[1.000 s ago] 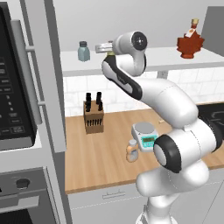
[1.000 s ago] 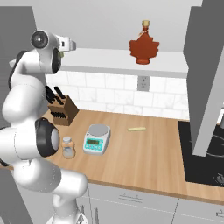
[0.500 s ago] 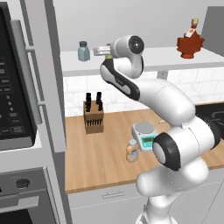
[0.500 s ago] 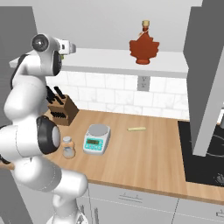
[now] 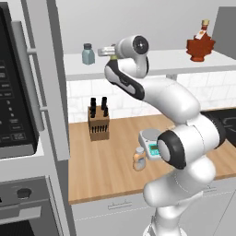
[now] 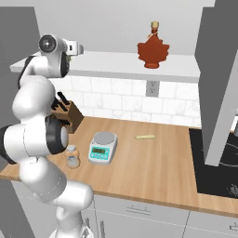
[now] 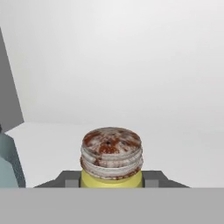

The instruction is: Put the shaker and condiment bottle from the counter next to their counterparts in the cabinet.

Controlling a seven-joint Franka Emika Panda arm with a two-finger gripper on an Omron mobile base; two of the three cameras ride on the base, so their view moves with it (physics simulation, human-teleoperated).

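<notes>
My gripper (image 7: 111, 178) is shut on the shaker (image 7: 111, 153), a small yellow cylinder with a mottled tan cap, held upright just above the cabinet's white shelf (image 7: 175, 148). The arm reaches up to that shelf (image 5: 161, 60), with the hand (image 5: 107, 50) just right of the grey-green shaker (image 5: 88, 54), whose edge also shows in the hand view (image 7: 6, 162). The red maple-leaf bottle (image 5: 200, 44) (image 6: 152, 48) stands far along the shelf. The condiment bottle (image 5: 139, 159) (image 6: 71, 156) stands on the wooden counter (image 6: 148, 167) beside the arm.
A knife block (image 5: 98, 120) sits against the tile backsplash and a small kitchen scale (image 6: 102, 146) near the condiment bottle. A thin pale stick (image 6: 145, 136) lies mid-counter. The tall oven and microwave unit (image 5: 18, 106) rises at the left, and a black cooktop (image 6: 218, 162) at the right.
The hand has shifted slightly along the shelf near the grey-green shaker, still gripping the yellow shaker. Nothing else has moved.
</notes>
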